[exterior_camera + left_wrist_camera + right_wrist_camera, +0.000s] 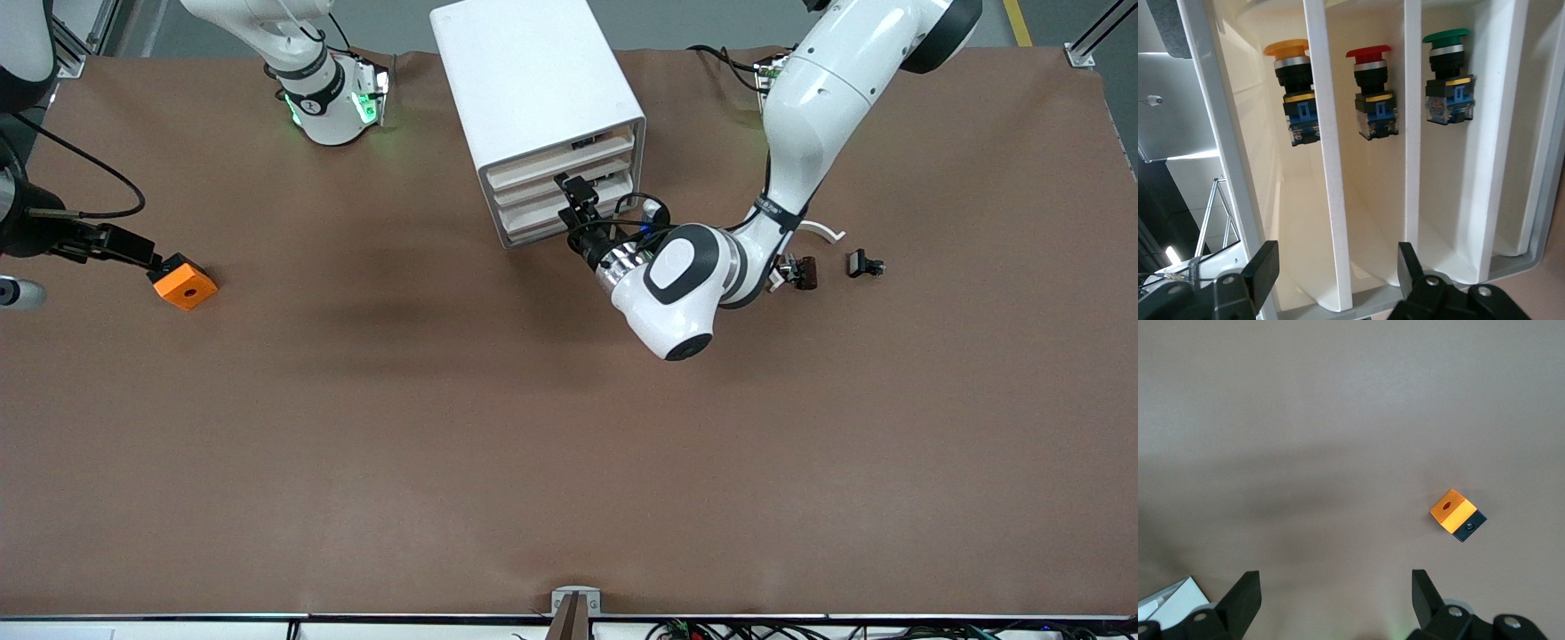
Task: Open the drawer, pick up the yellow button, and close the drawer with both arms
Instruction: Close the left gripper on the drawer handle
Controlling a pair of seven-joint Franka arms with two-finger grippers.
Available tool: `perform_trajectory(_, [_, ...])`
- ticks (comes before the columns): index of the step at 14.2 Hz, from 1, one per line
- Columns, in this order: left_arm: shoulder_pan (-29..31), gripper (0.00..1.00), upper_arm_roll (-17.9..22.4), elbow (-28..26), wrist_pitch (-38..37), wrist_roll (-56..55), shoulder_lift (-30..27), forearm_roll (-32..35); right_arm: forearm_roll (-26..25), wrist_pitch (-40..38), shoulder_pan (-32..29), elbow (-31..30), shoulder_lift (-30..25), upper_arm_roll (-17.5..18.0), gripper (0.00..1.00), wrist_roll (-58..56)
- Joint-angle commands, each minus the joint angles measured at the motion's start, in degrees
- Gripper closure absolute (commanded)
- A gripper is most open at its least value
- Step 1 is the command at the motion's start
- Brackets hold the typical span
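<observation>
My left fingers [1265, 267]: spread, straddling a cabinet [533, 80] divider. Past them, yellow-capped button [1293, 90], black body, in its drawer [562, 160]; red [1369, 90] and green buttons [1447, 77] alongside. Right fingers [1245, 593]: released, above desk [444, 427], orange block [1453, 509].

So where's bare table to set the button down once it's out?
Broad bare table nearer the camera than the cabinet, between orange block and left gripper. Clear of black clip beyond the left arm.
</observation>
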Motion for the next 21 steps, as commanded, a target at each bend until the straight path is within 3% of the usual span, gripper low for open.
perform_trajectory(1, [-0.24, 0.21, 0.02, 1.12, -1.55, -1.13, 1.19, -1.81, 0.23, -0.85, 0.17, 0.87, 0.19, -0.04, 0.0, 1.01])
perform_trajectory(2, [-0.33, 0.21, 0.02, 1.12, -1.64, -1.13, 1.72, -1.98, 0.23, -0.85, 0.17, 0.87, 0.19, -0.04, 0.0, 0.83])
perform_trajectory(3, [-0.85, 0.28, 0.02, 1.12, -1.55, -1.13, 1.98, -2.07, 0.32, -0.94, 0.17, 0.87, 0.19, -0.04, 0.03, 1.0])
perform_trajectory(4, [-1.55, 0.3, 0.02, 1.12, -1.64, -1.13, 2.42, -2.07, 0.32, -1.11, 0.17, 0.87, 0.19, -0.04, 0.41, 1.01])
perform_trajectory(5, [-2.43, 0.31, 0.1, 1.12, -1.64, -1.13, 2.69, -2.07, 0.32, -1.11, 0.26, 0.87, 0.19, -0.04, 0.7, 1.01])
perform_trajectory(7, [-3.23, 0.31, 0.1, 0.78, -1.73, -1.22, 2.78, -2.07, 0.32, -1.2, 0.17, 0.87, 0.19, -0.04, 1.0, 1.09])
perform_trajectory(10, [-4.11, 0.31, 0.1, 0.68, -4.01, -1.39, 3.04, -2.07, 0.32, -1.03, 0.17, 0.87, 0.19, -0.04, 1.0, 1.09])
perform_trajectory(11, [-4.11, 0.35, 0.1, 0.68, -4.27, -2.35, 3.13, -1.99, 0.41, -1.03, 0.17, 0.87, 0.19, 0.04, 1.0, 1.09])
perform_trajectory(12, [-4.2, 0.5, 0.1, 0.68, -4.36, -3.32, 3.39, -1.99, 0.41, -1.03, 0.17, 0.87, 0.19, 0.05, 1.0, 1.01])
perform_trajectory(13, [-4.37, 0.57, 0.1, 0.68, -4.36, -4.02, 3.65, -1.99, 0.41, -1.03, 0.17, 0.87, 0.19, -0.04, 1.0, 1.09])
perform_trajectory(15, [-4.37, 0.66, 0.19, 0.68, -4.36, -4.38, 3.74, -1.55, 0.41, -1.03, 0.43, 0.96, 0.19, -0.04, 1.0, 1.09])
perform_trajectory(16, [-4.29, 0.71, 0.28, 0.68, -4.36, -4.99, 4.01, -1.63, 0.32, -1.03, 0.52, 1.05, 0.19, -0.04, 0.93, 1.09])
perform_trajectory(17, [-4.29, 0.79, 0.45, 0.86, -4.36, -6.04, 4.36, -1.63, 0.58, -0.5, 0.26, 0.96, 0.28, -0.04, 0.23, 1.01])
perform_trajectory(18, [-4.37, 0.85, 0.63, 0.86, -4.36, -7.36, 4.36, -1.37, 2.24, -0.24, 0.0, 0.87, 0.37, -0.13, 0.0, 1.01])
perform_trajectory(21, [-3.76, 0.92, 0.81, 1.04, -4.28, -8.77, 4.27, -1.2, 2.69, 0.38, 0.78, 0.87, 0.2, -0.04, 0.0, 4.4])
